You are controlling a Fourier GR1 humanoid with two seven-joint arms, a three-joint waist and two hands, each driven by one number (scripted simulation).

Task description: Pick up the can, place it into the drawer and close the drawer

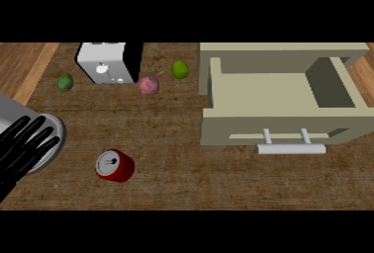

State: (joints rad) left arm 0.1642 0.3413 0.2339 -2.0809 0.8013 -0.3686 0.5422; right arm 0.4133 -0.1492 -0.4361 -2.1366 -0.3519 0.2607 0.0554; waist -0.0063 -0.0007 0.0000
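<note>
Head view: red can point(115, 166), probably light, rigid and smooth-sided, best grasped around its wall; left hand point(23, 148) rests beside it, fingers straight, holding nothing.

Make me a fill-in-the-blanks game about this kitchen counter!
1. The red metal can stands on the wooden counter, ____ the beige drawer.
2. The drawer is ____.
3. The black left hand has its fingers ____.
4. The can's colour is ____.

Missing words: outside; open; straight; red
</note>
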